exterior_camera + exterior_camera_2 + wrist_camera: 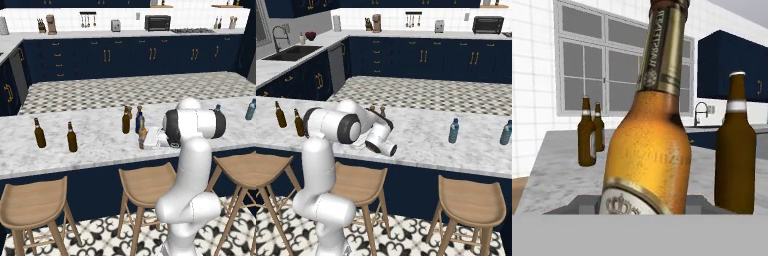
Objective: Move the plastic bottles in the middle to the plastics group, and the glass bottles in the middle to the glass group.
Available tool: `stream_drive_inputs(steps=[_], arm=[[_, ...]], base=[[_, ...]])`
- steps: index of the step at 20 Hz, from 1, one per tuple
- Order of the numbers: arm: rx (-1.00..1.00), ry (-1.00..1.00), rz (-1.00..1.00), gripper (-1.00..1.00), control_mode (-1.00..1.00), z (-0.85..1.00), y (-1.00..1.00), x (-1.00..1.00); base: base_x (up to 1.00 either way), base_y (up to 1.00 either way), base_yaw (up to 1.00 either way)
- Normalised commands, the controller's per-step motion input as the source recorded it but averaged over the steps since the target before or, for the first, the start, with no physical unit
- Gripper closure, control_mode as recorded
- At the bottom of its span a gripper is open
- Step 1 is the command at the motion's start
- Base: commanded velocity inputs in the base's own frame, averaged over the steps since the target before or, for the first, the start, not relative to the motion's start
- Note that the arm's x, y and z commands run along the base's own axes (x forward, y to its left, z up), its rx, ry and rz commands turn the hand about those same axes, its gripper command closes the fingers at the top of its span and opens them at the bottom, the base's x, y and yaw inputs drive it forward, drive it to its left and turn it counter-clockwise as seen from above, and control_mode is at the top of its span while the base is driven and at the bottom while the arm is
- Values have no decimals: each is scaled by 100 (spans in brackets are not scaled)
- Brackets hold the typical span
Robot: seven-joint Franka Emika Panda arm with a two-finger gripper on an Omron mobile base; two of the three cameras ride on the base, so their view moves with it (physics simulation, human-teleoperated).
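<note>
Far left on white marble counter (95,145): two tall dark brown long-necked glass bottles (39,133), upright, glass group. Centre: dark brown tall bottle (126,120), navy rounded plastic bottle (140,122), both standing. Just right: light amber grey-labelled glass bottle (649,145), long axis near-upright, slightly tilted, directly ahead of gripper, between finger tips. Jaws apparently clamped on amber bottle. Glass group well apart, leftward. Far right: two pale teal plastic bottles (454,131).

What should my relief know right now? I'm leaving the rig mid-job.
Gripper: right at the light amber bottle; I cannot tell whether it is closed on it.
Dark brown bottle and navy plastic bottle stand mid-counter just behind.
Glass group is at the counter's left end, teal plastics group at the right.
Done: nothing sorted. Left: all three middle bottles.
</note>
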Motion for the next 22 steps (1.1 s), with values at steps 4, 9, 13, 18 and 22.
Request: stream_drive_inputs(steps=[4, 9, 13, 18, 22], arm=[[0, 0, 0, 100, -100, 8, 48, -34], [0, 0, 1, 100, -100, 3, 83, -33], [0, 0, 1, 100, -100, 6, 89, -20], [-3, 0, 1, 100, -100, 13, 94, -2], [-1, 0, 0, 100, -100, 5, 88, 5]], base=[[0, 0, 0], [0, 0, 0], [0, 0, 0], [0, 0, 0], [0, 0, 0]])
